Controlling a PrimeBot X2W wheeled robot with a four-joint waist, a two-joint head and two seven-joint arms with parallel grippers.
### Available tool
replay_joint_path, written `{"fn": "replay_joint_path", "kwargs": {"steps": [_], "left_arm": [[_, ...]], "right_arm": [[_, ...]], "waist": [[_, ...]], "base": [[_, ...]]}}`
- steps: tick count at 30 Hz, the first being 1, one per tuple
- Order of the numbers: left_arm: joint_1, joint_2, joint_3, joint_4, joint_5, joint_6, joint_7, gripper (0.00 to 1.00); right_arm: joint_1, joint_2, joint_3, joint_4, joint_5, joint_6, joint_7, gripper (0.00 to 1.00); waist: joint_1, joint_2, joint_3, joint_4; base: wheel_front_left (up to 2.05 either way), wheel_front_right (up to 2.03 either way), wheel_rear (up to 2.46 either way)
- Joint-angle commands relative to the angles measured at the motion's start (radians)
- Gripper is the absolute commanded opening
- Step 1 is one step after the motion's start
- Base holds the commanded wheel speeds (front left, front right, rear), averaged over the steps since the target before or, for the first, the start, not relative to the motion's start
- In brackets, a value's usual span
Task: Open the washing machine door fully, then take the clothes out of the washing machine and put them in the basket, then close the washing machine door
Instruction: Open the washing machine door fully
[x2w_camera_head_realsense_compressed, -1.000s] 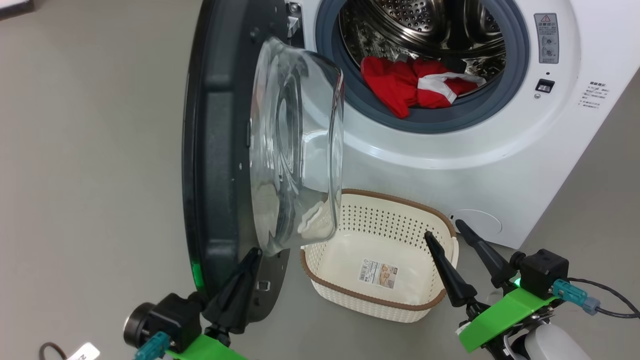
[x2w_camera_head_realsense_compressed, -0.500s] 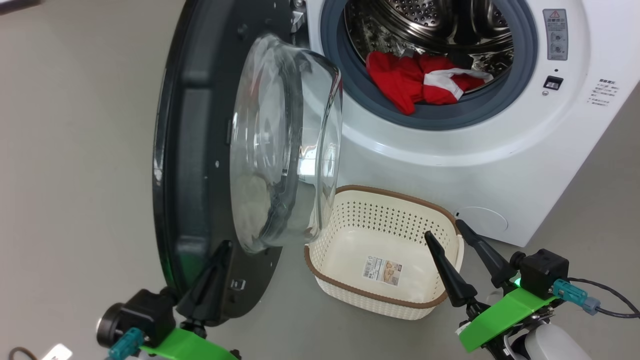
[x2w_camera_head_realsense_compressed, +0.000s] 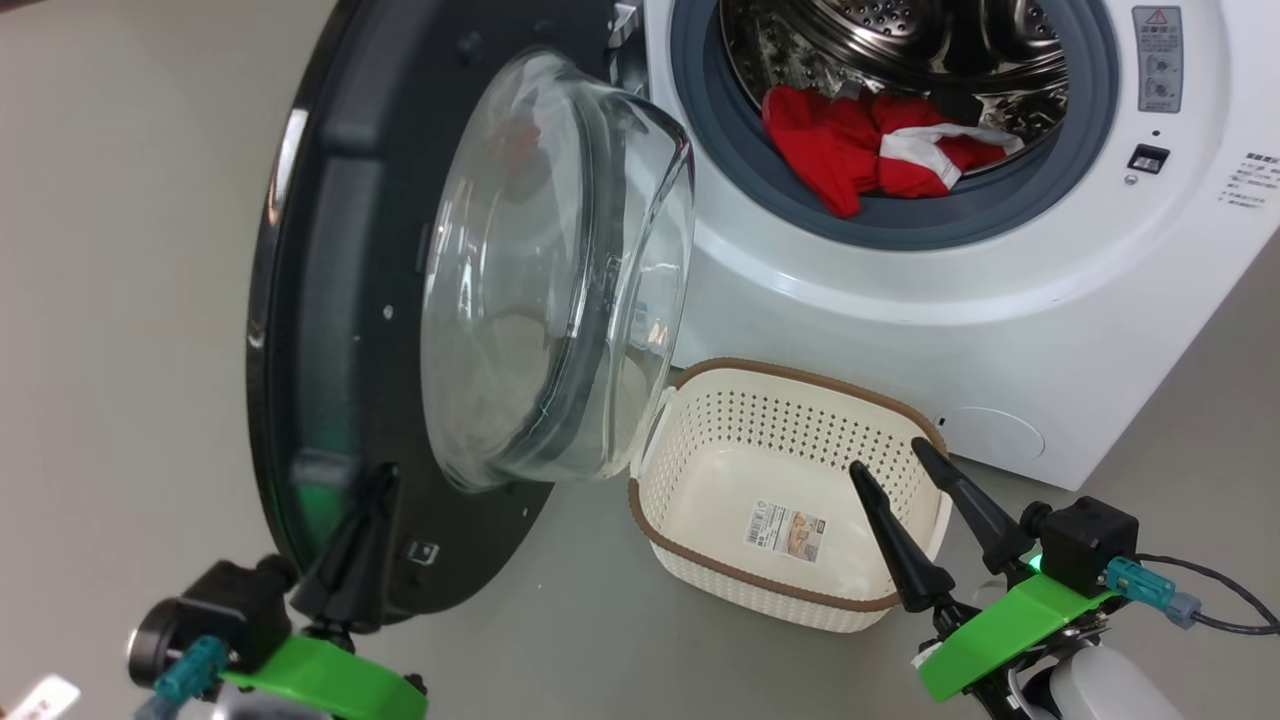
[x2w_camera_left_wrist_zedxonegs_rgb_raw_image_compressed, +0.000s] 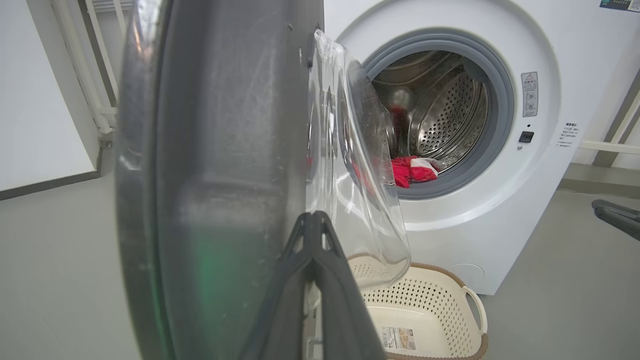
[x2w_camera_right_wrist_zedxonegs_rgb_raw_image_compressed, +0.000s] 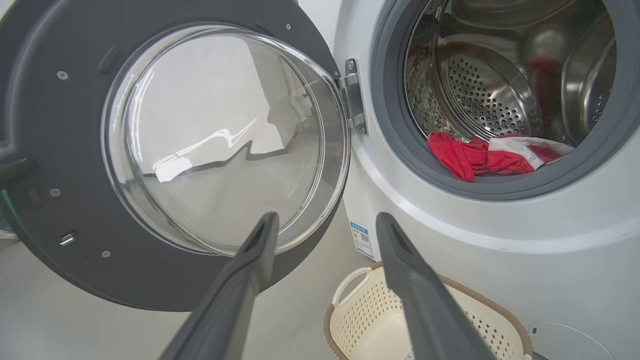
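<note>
Grippers sit nearest, at the bottom of the head view. At the lower left, the left gripper (x2w_camera_head_realsense_compressed: 380, 478) has its 2 dark fingers pressed together with nothing between them. Their joined tip points up at the lower part of the washing machine door (x2w_camera_head_realsense_compressed: 340, 200), on its inner side. In the left wrist view the same closed pair rises right in front of that grey inner face (x2w_camera_left_wrist_zedxonegs_rgb_raw_image_compressed: 215, 150). Whether the tip actually touches the door cannot be told. At the lower right, the right gripper (x2w_camera_head_realsense_compressed: 889, 457) is spread wide and empty, its 2 tips over the far right corner of the basket (x2w_camera_head_realsense_compressed: 790, 430).

The basket stands on the grey floor (x2w_camera_head_realsense_compressed: 120, 250), just in front of the washing machine (x2w_camera_head_realsense_compressed: 900, 320), below the round opening, with 1 paper label (x2w_camera_head_realsense_compressed: 785, 530) lying on its bottom. The door is swung out to the left of the opening, hinged on the machine's left side. Its clear glass bowl (x2w_camera_head_realsense_compressed: 540, 280) bulges toward the basket and, in the head view, overlaps the basket's left rim.

Farther back, inside the open mouth, the clothes (x2w_camera_head_realsense_compressed: 870, 150), red with a white band, lie at the front bottom of the perforated steel drum (x2w_camera_head_realsense_compressed: 900, 40). 1 red fold hangs over onto the grey-blue gasket (x2w_camera_head_realsense_compressed: 900, 225).
</note>
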Motion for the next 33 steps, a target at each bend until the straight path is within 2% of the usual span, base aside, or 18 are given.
{"fn": "replay_joint_path", "kwargs": {"steps": [1,12,18,33], "left_arm": [[-0.053,0.032,0.054,-0.01,-0.01,0.017,0.002,0.0],[-0.13,0.099,0.111,0.09,-0.032,0.005,0.019,0.0],[-0.179,0.13,0.134,0.177,-0.051,-0.017,0.01,0.0],[-0.335,0.167,0.135,0.396,-0.082,-0.062,-0.022,0.0]], "right_arm": [[-0.027,-0.001,0.02,-0.023,-0.008,0.002,-0.012,1.0],[-0.042,-0.006,0.025,-0.024,-0.01,0.002,-0.012,1.0],[-0.051,-0.009,0.027,-0.023,-0.01,0.002,-0.012,1.0],[-0.072,-0.016,0.037,-0.022,-0.006,0.002,-0.012,1.0]], "waist": [[0.0,0.0,0.003,0.004],[0.0,0.0,0.029,0.026],[0.0,0.0,0.045,0.035],[0.0,0.0,0.077,0.044]], "base": [[0.0,0.0,0.0],[0.0,0.0,0.0],[0.0,0.0,0.0],[0.0,0.0,0.0]]}}
